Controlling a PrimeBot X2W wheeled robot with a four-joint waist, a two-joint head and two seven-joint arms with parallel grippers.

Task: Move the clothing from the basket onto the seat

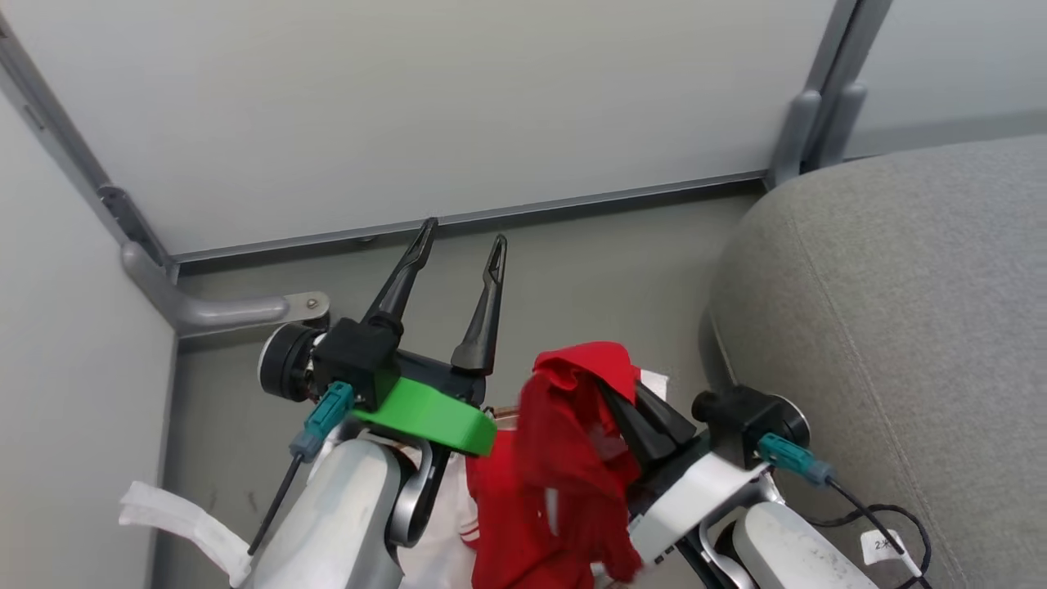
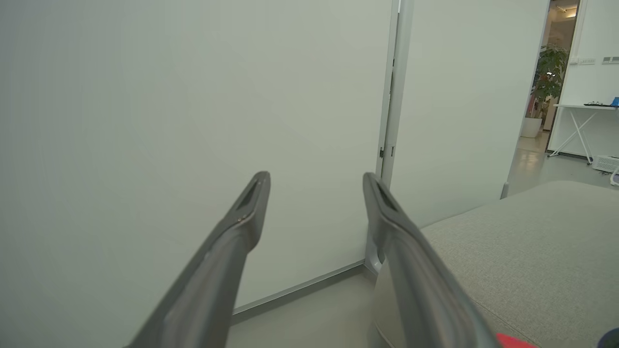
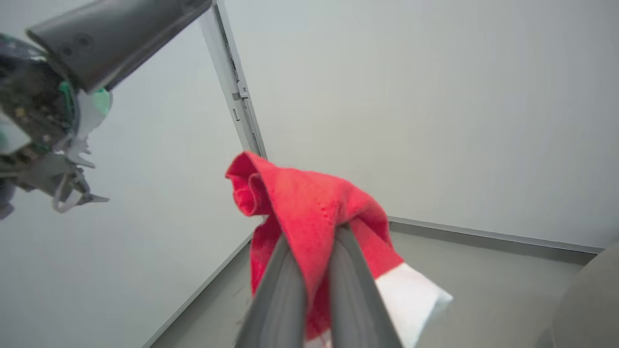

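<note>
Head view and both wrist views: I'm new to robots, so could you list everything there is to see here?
clothing: at least two pieces that I can tell, one red with a white cuff, hanging from the right gripper beside the seat, and more red clothing below it
seat: one, grey, right side of the head view
wall panels: several, pale grey-white, behind everything
metal posts: two, grey, joining the panels
floor: one, grey, between wall and seat
potted plant: one, green, far through the opening in the left wrist view
table: one, white, next to the plant
left gripper: one, dark fingers, open and empty, pointing at the wall
right gripper: one, dark fingers, shut on the clothing
</note>
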